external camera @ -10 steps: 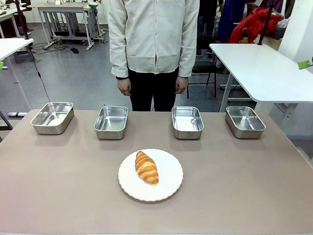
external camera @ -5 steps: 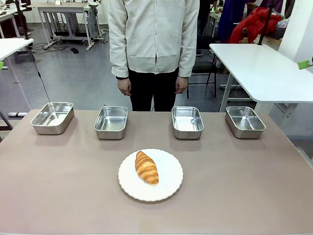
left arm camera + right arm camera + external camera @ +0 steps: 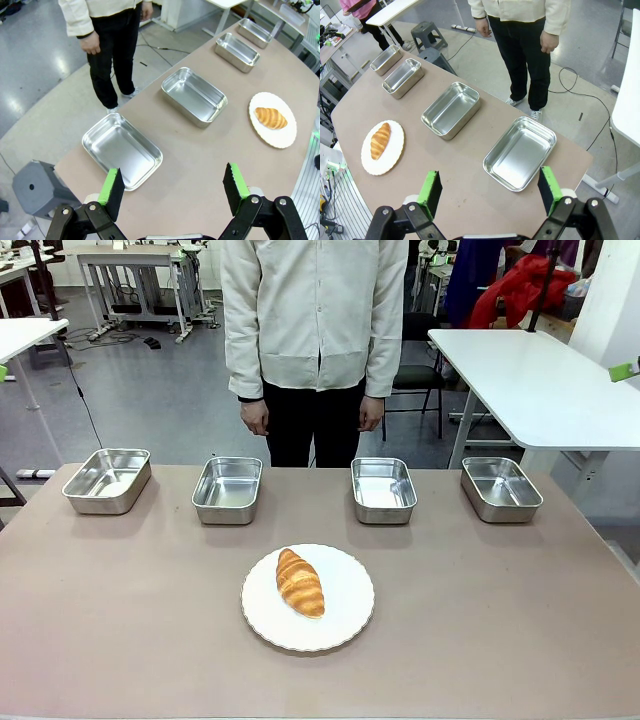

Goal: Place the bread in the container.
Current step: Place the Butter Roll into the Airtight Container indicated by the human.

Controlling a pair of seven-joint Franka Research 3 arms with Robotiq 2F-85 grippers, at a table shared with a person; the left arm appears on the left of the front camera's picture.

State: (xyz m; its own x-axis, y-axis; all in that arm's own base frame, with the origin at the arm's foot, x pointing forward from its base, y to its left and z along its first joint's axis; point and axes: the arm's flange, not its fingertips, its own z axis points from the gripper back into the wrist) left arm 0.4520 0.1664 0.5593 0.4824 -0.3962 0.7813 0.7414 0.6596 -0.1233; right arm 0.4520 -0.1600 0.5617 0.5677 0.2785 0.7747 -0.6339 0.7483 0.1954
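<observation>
A golden-brown croissant point(image 3: 300, 583) lies on a round white plate point(image 3: 350, 615) in the middle of the table; it also shows as the croissant point(image 3: 270, 117) and the croissant point(image 3: 381, 141) in the wrist views. Four steel pans stand in a row at the far side: far-left pan point(image 3: 107, 480), second pan point(image 3: 227, 489), third pan point(image 3: 383, 489), far-right pan point(image 3: 500, 488). My left gripper point(image 3: 173, 187) is open, high above the table's left end near the far-left pan point(image 3: 122, 150). My right gripper point(image 3: 486, 191) is open above the right end, near the far-right pan point(image 3: 520, 152).
A person in a cream shirt point(image 3: 313, 310) stands at the far edge, hands at their sides. A white table point(image 3: 540, 380) stands off to the right, and a grey stool point(image 3: 40, 187) is on the floor beside the left end.
</observation>
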